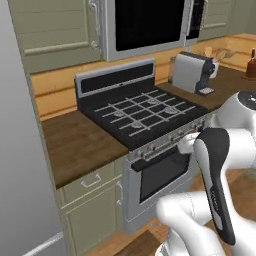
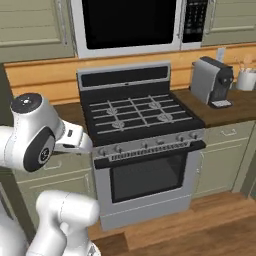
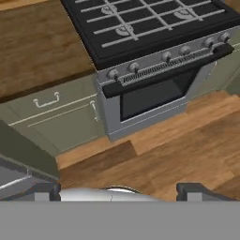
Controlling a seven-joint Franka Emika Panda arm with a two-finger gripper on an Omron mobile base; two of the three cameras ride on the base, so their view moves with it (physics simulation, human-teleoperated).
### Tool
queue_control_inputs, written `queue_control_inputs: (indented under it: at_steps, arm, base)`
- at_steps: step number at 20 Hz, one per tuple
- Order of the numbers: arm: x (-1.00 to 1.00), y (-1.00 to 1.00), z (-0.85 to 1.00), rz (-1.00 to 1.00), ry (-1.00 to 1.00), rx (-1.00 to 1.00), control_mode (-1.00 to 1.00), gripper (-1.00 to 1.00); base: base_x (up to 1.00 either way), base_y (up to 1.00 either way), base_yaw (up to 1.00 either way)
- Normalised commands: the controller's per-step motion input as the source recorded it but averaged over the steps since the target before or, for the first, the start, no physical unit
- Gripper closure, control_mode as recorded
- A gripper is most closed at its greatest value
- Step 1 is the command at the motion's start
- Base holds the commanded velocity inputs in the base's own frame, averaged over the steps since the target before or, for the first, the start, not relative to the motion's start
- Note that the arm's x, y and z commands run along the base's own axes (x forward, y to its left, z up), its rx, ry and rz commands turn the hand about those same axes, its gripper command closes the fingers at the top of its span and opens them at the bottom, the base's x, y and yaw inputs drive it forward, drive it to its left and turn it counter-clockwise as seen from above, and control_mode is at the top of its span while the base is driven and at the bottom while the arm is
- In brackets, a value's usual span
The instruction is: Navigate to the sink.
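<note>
Gripper (image 3: pixel 120 190) fingertips sit well apart, open and holding nothing, over the wooden floor (image 3: pixel 187 150) before the stove (image 2: pixel 142 145). From the right base view's centre, the coffee machine (image 2: pixel 212 80) stands at two o'clock on the counter (image 2: pixel 240 107), the microwave (image 2: pixel 132 25) at twelve. No frame includes the sink.

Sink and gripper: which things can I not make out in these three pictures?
- Sink: I cannot place it; the views face the black gas stovetop.
- Gripper: hand view, the dark tips show above the grey band; jaws look apart with nothing between.
- White cup of utensils: right base view, cut by the right edge, contents too small.
</note>
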Motion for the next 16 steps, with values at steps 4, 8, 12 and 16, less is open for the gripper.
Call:
queue_control_inputs:
  at_steps: [4, 8, 12, 16]
  arm:
    - [0.00, 0.00, 0.00, 0.00, 0.00, 0.00, 1.00, -1.00]
    - [0.00, 0.00, 0.00, 0.00, 0.00, 0.00, 1.00, -1.00]
    - [0.00, 0.00, 0.00, 0.00, 0.00, 0.00, 1.00, -1.00]
    - [0.00, 0.00, 0.00, 0.00, 0.00, 0.00, 1.00, -1.00]
  base:
    - [0.79, -0.36, -0.63]
    - [0.08, -0.04, -0.92]
    - [0.00, -0.03, -0.98]
    - [0.01, -0.04, -0.96]
